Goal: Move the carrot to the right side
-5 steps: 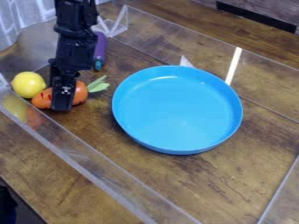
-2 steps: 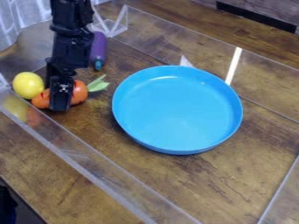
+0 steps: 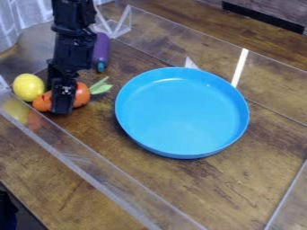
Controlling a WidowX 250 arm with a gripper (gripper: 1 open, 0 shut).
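Count, taken outward from the one round blue plastic plate (image 3: pixel 182 111):
- one small orange toy carrot with green leafy top (image 3: pixel 77 95), left of the plate
- one round yellow toy lemon (image 3: pixel 28 86), farther left
- one purple toy eggplant (image 3: pixel 102 51), up-left of the plate
- one black robot arm tool (image 3: pixel 60 97)
- one dark wooden worktop (image 3: pixel 144 193)

Black robot arm (image 3: pixel 74 36) w/ blocky black end effector (image 3: pixel 60 93)
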